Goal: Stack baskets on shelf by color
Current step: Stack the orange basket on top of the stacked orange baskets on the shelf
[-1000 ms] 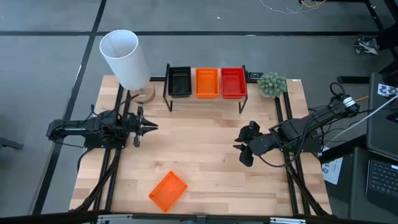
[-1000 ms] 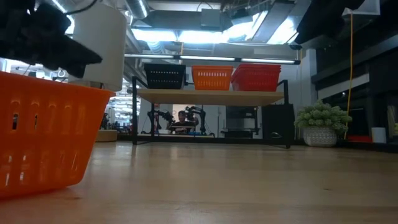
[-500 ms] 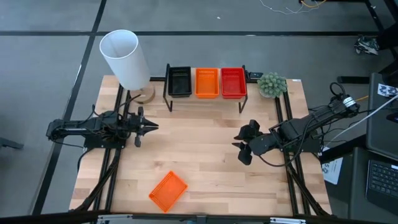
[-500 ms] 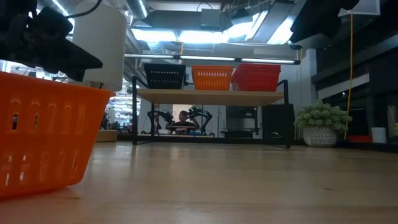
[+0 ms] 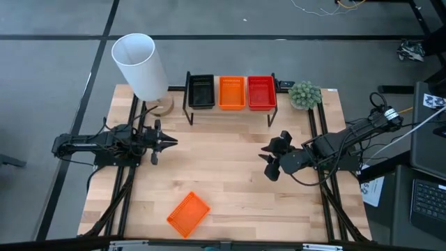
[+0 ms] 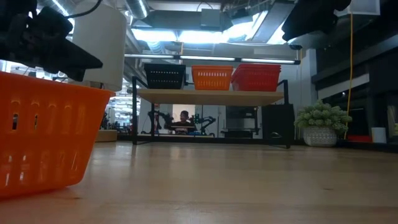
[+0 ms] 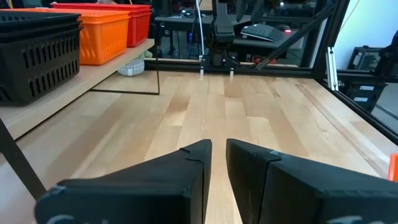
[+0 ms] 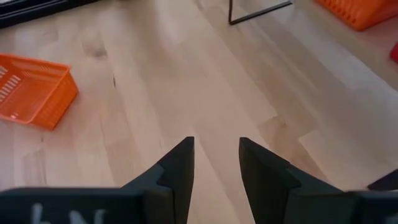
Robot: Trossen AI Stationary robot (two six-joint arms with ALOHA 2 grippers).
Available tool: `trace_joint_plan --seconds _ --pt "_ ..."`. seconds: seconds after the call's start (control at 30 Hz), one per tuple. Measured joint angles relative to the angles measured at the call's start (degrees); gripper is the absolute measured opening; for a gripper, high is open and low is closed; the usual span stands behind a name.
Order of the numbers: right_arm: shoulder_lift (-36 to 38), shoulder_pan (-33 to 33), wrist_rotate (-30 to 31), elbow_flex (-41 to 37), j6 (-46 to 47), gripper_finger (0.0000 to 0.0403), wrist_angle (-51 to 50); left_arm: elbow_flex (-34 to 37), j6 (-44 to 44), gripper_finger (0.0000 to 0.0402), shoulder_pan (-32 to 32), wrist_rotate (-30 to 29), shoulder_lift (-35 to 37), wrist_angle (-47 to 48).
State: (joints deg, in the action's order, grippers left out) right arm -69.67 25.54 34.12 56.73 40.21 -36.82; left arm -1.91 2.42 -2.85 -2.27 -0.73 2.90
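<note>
The shelf (image 5: 230, 111) stands at the table's far edge. A black (image 5: 201, 92), an orange (image 5: 232, 93) and a red (image 5: 261, 93) stack of baskets rest side by side on its plank. One loose orange basket (image 5: 188, 213) lies on its base near the table's front edge, left of centre, and also shows in the right wrist view (image 8: 34, 87). My left gripper (image 5: 172, 142) hovers level at the table's left, open by a narrow gap (image 7: 217, 146), holding nothing. My right gripper (image 5: 267, 162) hangs above the table's right half, slanting down, open (image 8: 216, 146) and empty.
A tall white cylinder (image 5: 139, 66) on a round wooden base stands at the far left corner. A small potted plant (image 5: 305, 94) sits right of the shelf. Bare tabletop (image 5: 223, 160) lies between the two grippers and the loose basket.
My right gripper has turned a little at the wrist, its fingertips swinging slightly toward the table's far edge. It stays open and above the table. The baskets have not moved.
</note>
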Motion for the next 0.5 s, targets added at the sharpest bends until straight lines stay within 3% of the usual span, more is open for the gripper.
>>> trace_joint_plan --seconds 0.5 --pt "-5.03 0.00 -0.18 0.00 0.26 0.0126 0.63 0.00 -0.02 0.0041 -0.02 -0.01 0.00 0.04"
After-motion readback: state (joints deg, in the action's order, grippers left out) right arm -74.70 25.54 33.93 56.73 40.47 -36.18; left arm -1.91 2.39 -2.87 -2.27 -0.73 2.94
